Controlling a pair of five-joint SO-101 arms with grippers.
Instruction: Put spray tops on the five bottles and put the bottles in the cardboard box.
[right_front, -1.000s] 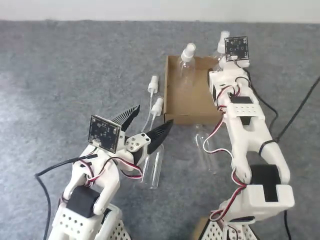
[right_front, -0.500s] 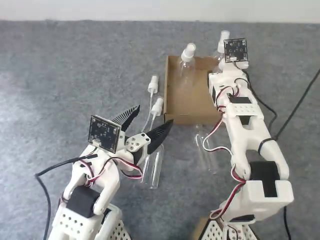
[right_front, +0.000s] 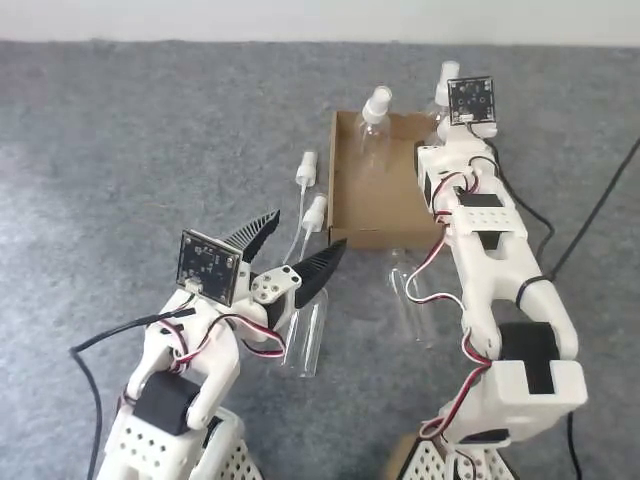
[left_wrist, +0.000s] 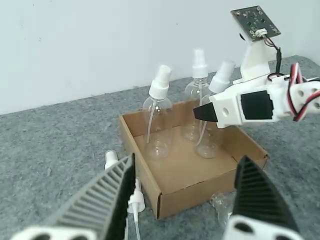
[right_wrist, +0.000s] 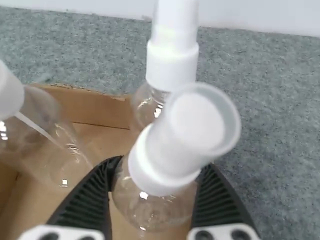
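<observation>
Cardboard box (right_front: 334, 180), toward the far edge of the table (right_front: 150, 130), holding three upright capped bottles. Corner bottle (left_wrist: 211, 137), at the box's far right corner, pinched at the shoulder between the jaws of the right gripper (right_wrist: 160, 167). Two uncapped bottles (right_front: 306, 340) (right_front: 415, 305) lie just outside the box's near wall; two loose spray tops (right_front: 306, 168) (right_front: 315, 212) lie beside its left wall. Left gripper (right_front: 309, 230), jaws spread wide, hangs by the box's near left corner.
</observation>
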